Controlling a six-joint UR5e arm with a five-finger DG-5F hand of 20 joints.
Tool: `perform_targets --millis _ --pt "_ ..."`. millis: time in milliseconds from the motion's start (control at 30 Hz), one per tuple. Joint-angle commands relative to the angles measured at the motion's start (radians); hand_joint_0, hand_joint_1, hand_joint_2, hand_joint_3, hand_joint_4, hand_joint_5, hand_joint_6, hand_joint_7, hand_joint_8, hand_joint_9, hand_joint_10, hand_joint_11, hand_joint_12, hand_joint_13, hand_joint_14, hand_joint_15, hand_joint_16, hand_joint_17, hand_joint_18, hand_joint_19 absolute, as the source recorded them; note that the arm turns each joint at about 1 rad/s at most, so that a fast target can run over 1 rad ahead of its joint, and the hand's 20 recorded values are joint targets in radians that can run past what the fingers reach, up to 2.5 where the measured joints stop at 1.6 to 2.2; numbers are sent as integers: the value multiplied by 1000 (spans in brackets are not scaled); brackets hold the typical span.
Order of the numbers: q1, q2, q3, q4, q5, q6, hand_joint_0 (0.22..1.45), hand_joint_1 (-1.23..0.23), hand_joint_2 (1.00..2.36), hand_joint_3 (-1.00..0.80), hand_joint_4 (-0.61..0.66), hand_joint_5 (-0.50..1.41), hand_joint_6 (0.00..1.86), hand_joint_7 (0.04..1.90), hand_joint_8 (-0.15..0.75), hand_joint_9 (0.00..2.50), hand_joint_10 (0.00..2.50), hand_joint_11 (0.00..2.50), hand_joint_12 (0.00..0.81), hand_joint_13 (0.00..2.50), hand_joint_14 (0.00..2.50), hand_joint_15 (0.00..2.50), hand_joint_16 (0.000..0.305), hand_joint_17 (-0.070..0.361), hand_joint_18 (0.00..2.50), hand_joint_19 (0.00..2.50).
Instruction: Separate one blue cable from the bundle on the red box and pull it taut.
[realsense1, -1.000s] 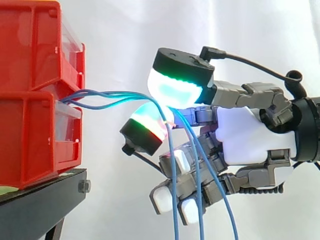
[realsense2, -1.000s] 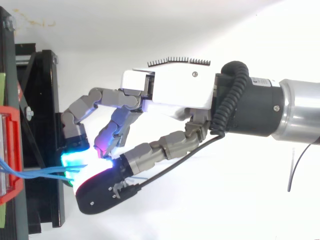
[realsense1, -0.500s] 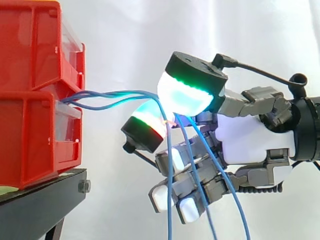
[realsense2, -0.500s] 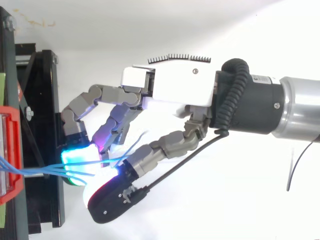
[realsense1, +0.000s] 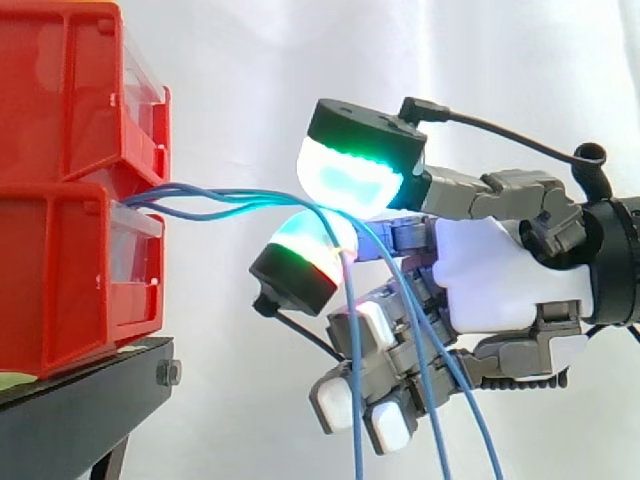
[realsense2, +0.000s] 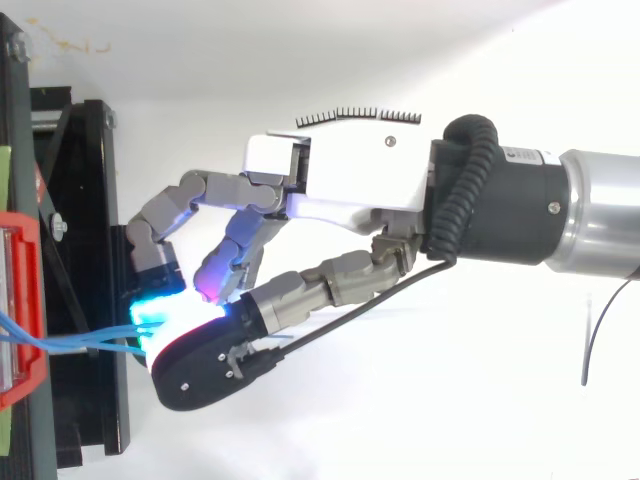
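Right of the red bins and nearest the side camera, the hand reaches in level. Two of its glowing pads are closed toward each other, and the rest of its fingers are curled under the palm. The upper pad glows cyan with a green edge. The lower pad, a little closer to the bins, shows cyan, green and red. The blue cables are pinched between these two pads. They leave the gap between the upper and lower bins and run almost level to the right, away from the bins. Past the pads they hang down across the curled fingers and out of the bottom of the side view. Under the bins is the black stand, and the hand does not touch it. Behind the bins hangs the white curtain.
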Motion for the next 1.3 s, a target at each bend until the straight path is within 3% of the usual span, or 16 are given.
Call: perform_targets --millis 0,167,233,433,567,767,900,1133,1267 --pt "0 7 0 -12 -7 -3 566 -696 1000 -49 -60 -153 905 1143 345 1144 12 913 405 948 17 578 52 117 910 598" --pt "0 27 0 -30 -8 -21 629 -821 1017 -64 -125 -190 923 1164 280 1034 16 953 346 894 20 589 40 91 831 638" --pt "0 38 0 -50 -8 -40 704 -889 1021 -189 -147 -202 923 1191 257 1003 18 961 322 870 21 583 37 82 814 612" --pt "-3 41 0 -78 -8 -52 808 -909 1000 -500 -196 -197 917 1146 225 995 18 927 307 867 19 574 34 77 829 602" --pt "-3 43 0 -78 -8 -52 810 -920 1000 -500 -205 -193 914 1137 212 1006 16 926 304 875 20 564 33 75 848 583" --pt "-3 43 0 -78 -8 -53 743 -953 1000 -500 -171 -179 906 1184 206 1043 17 950 298 891 19 579 32 73 858 585" --pt "-3 43 0 -78 -8 -53 617 -926 1000 -500 -136 -169 903 1166 221 1075 18 966 301 892 21 606 32 73 839 634" --pt "-6 41 0 -78 -8 -52 453 -770 1000 -500 -89 -164 902 1128 292 1114 14 948 356 923 19 609 42 93 875 648" --pt "-5 43 0 -78 -8 -52 489 -663 1000 -500 -84 -163 895 1157 284 1116 16 946 347 917 18 619 40 90 847 674"
